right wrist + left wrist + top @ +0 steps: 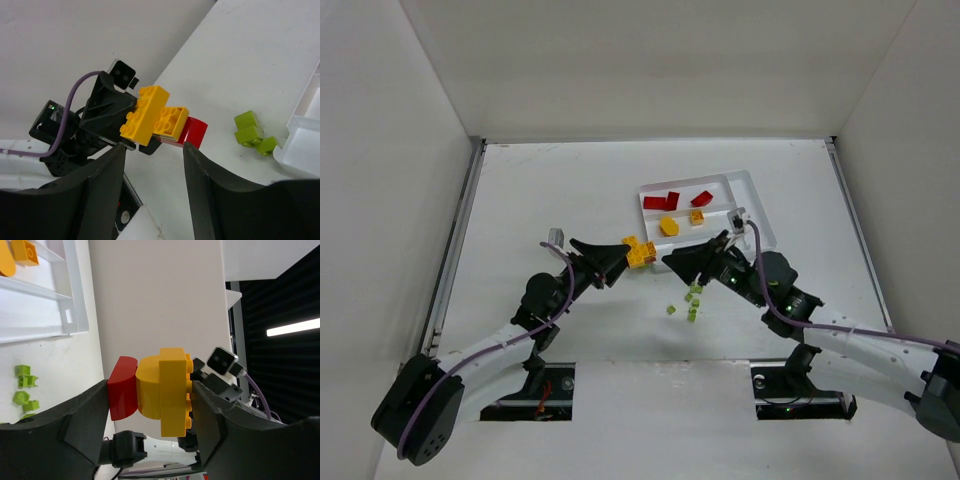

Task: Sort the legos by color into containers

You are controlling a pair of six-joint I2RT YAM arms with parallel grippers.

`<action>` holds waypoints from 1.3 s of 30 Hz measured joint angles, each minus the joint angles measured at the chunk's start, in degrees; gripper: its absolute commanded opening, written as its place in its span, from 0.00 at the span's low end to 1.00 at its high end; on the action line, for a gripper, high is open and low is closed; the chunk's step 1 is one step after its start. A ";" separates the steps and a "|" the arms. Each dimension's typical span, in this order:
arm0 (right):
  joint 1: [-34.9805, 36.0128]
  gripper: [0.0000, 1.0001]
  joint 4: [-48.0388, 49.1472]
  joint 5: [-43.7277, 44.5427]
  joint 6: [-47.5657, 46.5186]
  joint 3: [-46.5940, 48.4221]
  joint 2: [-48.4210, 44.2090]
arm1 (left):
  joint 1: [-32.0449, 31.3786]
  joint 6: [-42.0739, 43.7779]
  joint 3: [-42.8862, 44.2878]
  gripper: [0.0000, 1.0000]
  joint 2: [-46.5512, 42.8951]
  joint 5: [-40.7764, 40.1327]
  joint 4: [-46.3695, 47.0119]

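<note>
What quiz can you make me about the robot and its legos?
1. True or false: the left pincer grips a yellow-and-red lego clump.
2. Where do the lime-green legos lie? A) in the left pincer B) on the table C) on top of the clump
3. What colour are the bricks in the farthest slot of the tray?

Key: 1 true; 2 B; 3 red.
</note>
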 measured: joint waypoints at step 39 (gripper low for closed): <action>23.28 0.59 -18.12 43.08 -31.54 21.75 22.88 | -8.15 3.91 5.70 0.26 8.33 -16.39 -2.60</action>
